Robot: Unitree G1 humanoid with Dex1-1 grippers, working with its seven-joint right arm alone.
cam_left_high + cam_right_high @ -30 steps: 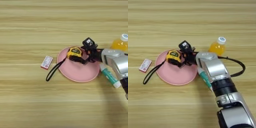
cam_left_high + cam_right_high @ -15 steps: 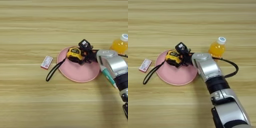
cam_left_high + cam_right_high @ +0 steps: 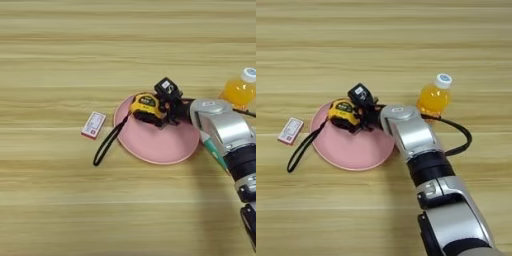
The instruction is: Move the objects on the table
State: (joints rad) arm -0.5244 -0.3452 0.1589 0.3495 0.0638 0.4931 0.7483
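The yellow-black tape measure (image 3: 146, 106) lies on the far side of the round pink plate (image 3: 155, 142). Its black strap (image 3: 107, 145) trails off the plate's left rim onto the table (image 3: 60, 60). My right gripper (image 3: 170, 105) is right up against the tape measure's right end, above the plate. The silver forearm (image 3: 411, 132) reaches in from the lower right. The small red-white box (image 3: 93, 124) lies flat, left of the plate. The orange juice bottle (image 3: 435, 97) stands upright, right of the gripper. Only a strip of the white-teal tube (image 3: 215, 152) shows beside the forearm.
A black cable (image 3: 458, 137) loops from the arm over the table below the bottle. Bare wood stretches across the far side, the left side and the near side of the table.
The forearm has swung to the left and the gripper has closed in a little on the tape measure's right end. The tape measure has shifted slightly to the left; the plate, box and bottle have stayed put.
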